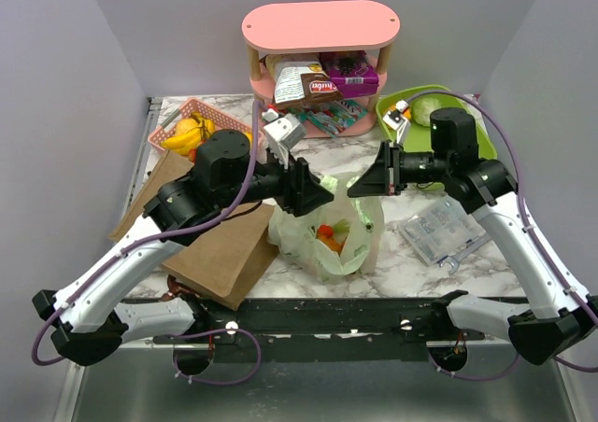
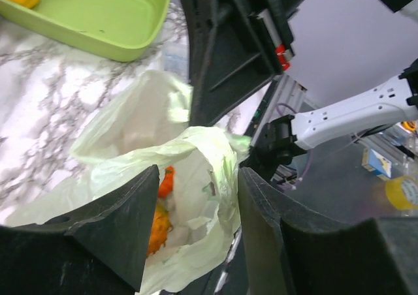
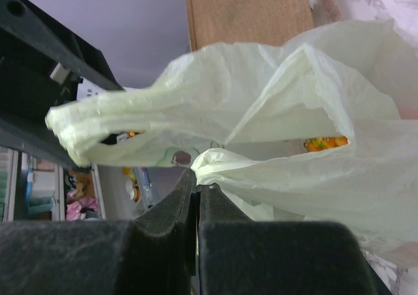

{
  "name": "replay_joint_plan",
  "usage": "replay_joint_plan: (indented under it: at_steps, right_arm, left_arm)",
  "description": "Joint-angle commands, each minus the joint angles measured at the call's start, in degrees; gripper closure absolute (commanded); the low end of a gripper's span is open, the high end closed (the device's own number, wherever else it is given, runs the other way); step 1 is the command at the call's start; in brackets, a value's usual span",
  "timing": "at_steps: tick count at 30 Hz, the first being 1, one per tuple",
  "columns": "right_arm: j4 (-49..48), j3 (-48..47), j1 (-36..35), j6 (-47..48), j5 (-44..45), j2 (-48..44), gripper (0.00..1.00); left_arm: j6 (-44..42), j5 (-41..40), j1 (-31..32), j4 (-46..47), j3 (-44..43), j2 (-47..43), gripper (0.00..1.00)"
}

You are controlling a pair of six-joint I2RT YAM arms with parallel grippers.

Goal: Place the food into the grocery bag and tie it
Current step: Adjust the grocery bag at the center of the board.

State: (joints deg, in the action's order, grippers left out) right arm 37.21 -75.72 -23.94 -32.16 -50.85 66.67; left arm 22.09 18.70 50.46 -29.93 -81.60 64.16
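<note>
Grocery bag of thin, crinkly pale-green plastic [image 1: 348, 245] sits mid-way along the marbled white surface [image 1: 392, 273] in the overhead view. Orange and red food [image 1: 329, 236] shows in its open mouth. The left end effector [image 1: 316, 191] is at the bag's upper left edge and the right end effector [image 1: 372, 181] at its upper right edge. A flat brown paper bag [image 1: 220, 254] lies under the left arm. A white-and-brown snack pack [image 1: 301, 83] and a purple box [image 1: 353, 73] stand on the middle level of a pink oval shelf [image 1: 320, 25] at the back.

From the left wrist, the left end effector's black fingers [image 2: 124, 230] stand wide apart and grip nothing. The grocery bag's mouth is framed between them, with the orange food visible inside. Whether they touch the film cannot be told. A lime-green plastic tray [image 2: 111, 21] lies beyond.

From the right wrist, the right end effector's fingers [image 3: 163, 217] are pressed together on a fold of the grocery bag, whose film stretches up and across the view.
</note>
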Motion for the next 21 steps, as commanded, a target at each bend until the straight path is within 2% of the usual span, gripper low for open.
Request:
replay_joint_plan:
  at_steps: [1,8,11,18,21]
  right_arm:
    - [12.49,-3.77,-0.31,5.35,4.86,-0.83,0.94]
    - [15.90,-0.12,-0.31,2.35,3.32,-2.20,0.96]
    - [14.44,2.08,-0.26,0.31,0.08,-3.36,0.96]
    - [6.63,4.54,-0.39,-6.06,-6.06,-3.51,0.95]
    - [3.31,4.52,-1.42,-8.39,-6.58,-2.43,0.95]
  left_arm:
    - [-4.35,-0.46,-2.34,-5.49,-0.78,-3.36,0.47]
    - [-4.69,-0.22,-4.84,-5.59,2.85,-5.99,0.51]
    - [-5.02,0.64,-5.66,-5.40,3.21,-6.67,0.51]
    - [-7.17,2.00,-9.26,-9.44,-0.43,-7.95,0.45]
    - [-8.21,3.22,-10.74,-11.58,-2.49,-8.59,0.38]
